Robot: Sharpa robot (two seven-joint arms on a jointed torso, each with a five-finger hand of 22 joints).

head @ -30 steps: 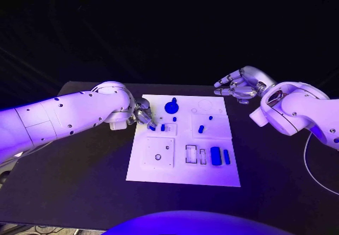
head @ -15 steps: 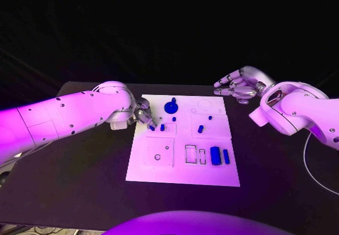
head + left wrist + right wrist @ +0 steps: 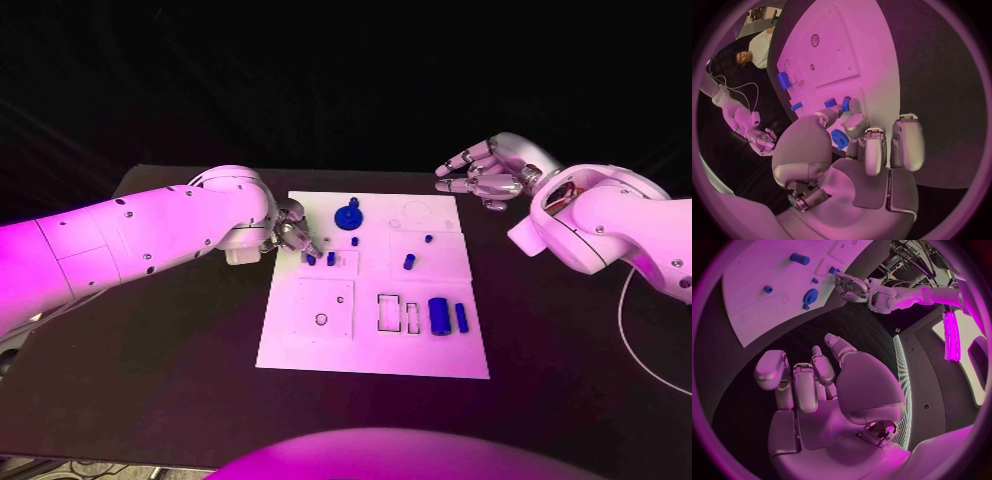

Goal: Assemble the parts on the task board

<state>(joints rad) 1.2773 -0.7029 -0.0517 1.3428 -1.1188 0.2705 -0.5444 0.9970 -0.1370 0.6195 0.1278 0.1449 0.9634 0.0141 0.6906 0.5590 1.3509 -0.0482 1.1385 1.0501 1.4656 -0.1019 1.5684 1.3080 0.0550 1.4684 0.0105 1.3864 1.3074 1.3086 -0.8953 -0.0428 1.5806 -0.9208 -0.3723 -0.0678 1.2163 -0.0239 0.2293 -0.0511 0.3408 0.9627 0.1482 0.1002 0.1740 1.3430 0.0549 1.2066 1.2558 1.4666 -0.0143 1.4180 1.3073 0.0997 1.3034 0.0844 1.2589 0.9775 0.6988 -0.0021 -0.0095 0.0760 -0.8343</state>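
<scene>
**Table check: left hand above the board's edge, right hand hanging back**

Table point(image 3: 173, 380) is the big black surface, and the white task board point(image 3: 368, 355) lies flat in the centre of the head frame.

Left arm point(image 3: 130, 240) comes in from the left edge of the frame. The left hand point(image 3: 293, 232) sits at the board's upper left edge, fingertips above a small blue part point(image 3: 310, 259). In the left wrist view the thumb and a finger hang apart above that blue part point(image 3: 846, 104), so it isn't pinched. The other fingers point(image 3: 906, 142) are curled in beside them.

Right arm point(image 3: 613, 230) enters from the right edge. The right hand point(image 3: 490, 172) sits off the board, above its upper right corner, holding nothing, fingers loosely bent and apart. The right wrist view shows that same hand point(image 3: 817, 385) with nothing in it.

Parts on the board, head frame:
- round blue disc part point(image 3: 349, 215) near the top middle
- wide blue block point(image 3: 438, 316) and a slimmer blue bar point(image 3: 462, 318) just beside it, lower right
- short blue peg point(image 3: 410, 262) right of centre
- another short peg point(image 3: 330, 258) just beside the one under the left hand
- tiny blue stud point(image 3: 428, 239) above the centre peg
</scene>
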